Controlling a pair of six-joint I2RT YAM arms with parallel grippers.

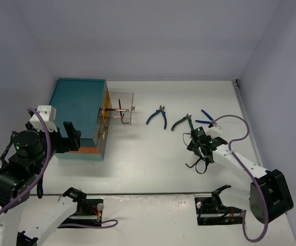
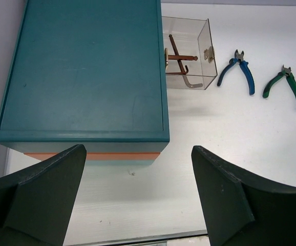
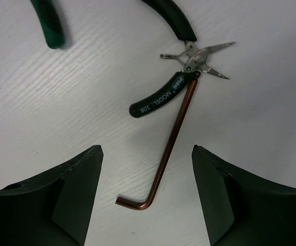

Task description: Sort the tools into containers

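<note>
Poised with right gripper (image 3: 147, 151) spread, empty, over coppery L-shaped hex key (image 3: 173, 138) — shaft slanting toward upper right.

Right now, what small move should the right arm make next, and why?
Probably lower the right fingers and close them on the hex key along its long shaft. The fingers stand open and empty, the key lies flat between them, and its far end touches the dark-handled pliers, so gripping nearer the bend looks safer.
</note>
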